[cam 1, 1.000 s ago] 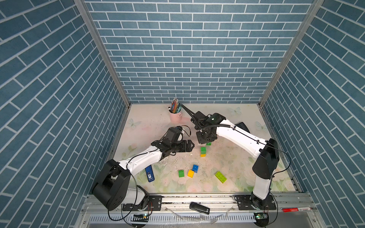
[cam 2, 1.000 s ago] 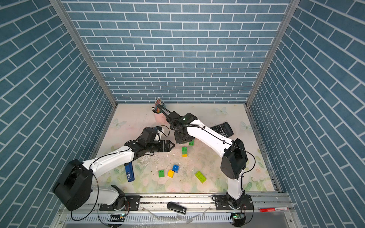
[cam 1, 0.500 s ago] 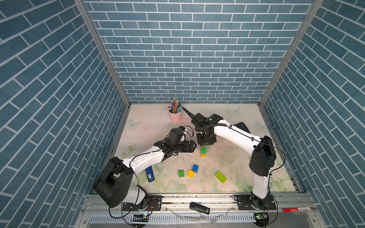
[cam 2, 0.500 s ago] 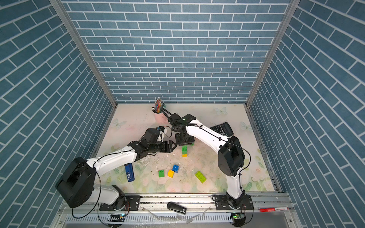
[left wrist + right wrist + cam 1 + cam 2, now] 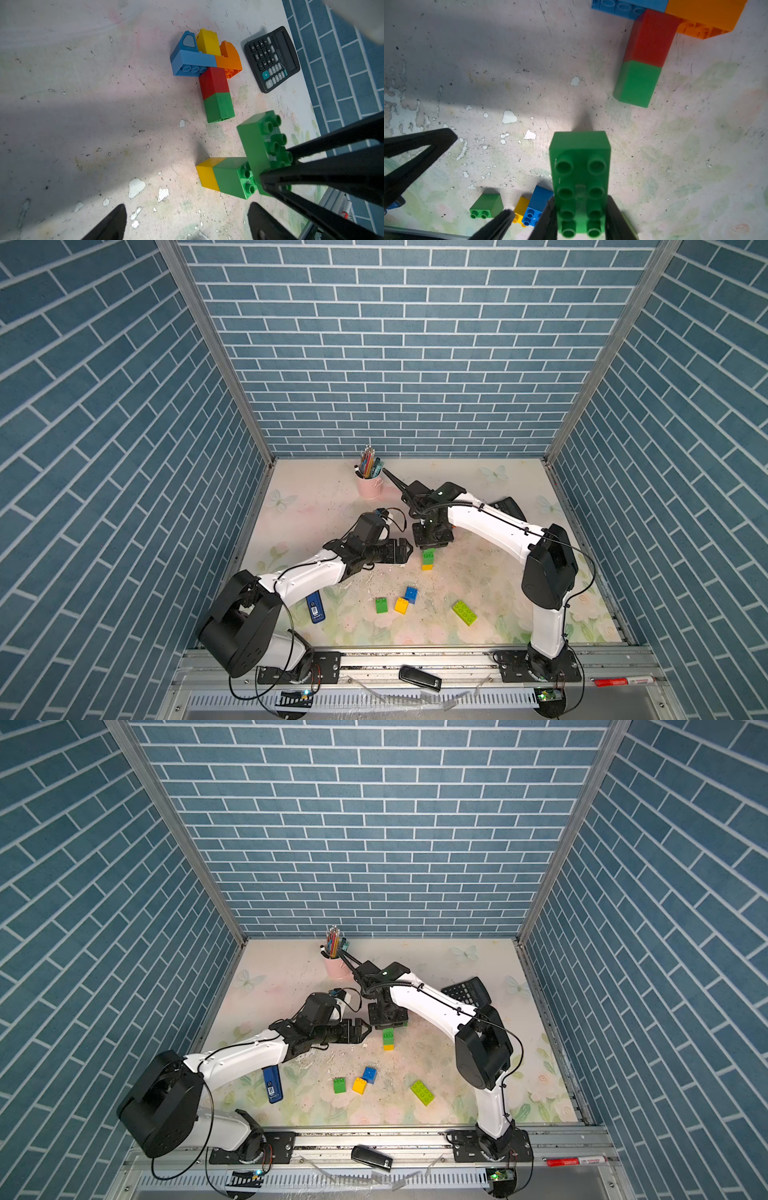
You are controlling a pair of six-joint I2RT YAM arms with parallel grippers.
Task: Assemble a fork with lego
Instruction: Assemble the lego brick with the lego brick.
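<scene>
The right gripper, jaws clenched on a green oblong brick, has edged down over the yellow-green pair on the bench. The left gripper, jaws released, is waiting at the pair's 9 o'clock, likely to brace the joining.

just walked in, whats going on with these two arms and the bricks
A two-armed robot is mid-assembly. The right hand is shut on a green oblong brick, holding it close by a joined yellow-and-green pair. The left hand hovers open and empty beside them. A partly built piece of blue, yellow, orange, red and green bricks lies near a calculator. A lime brick and three small bricks lie loose.
</scene>
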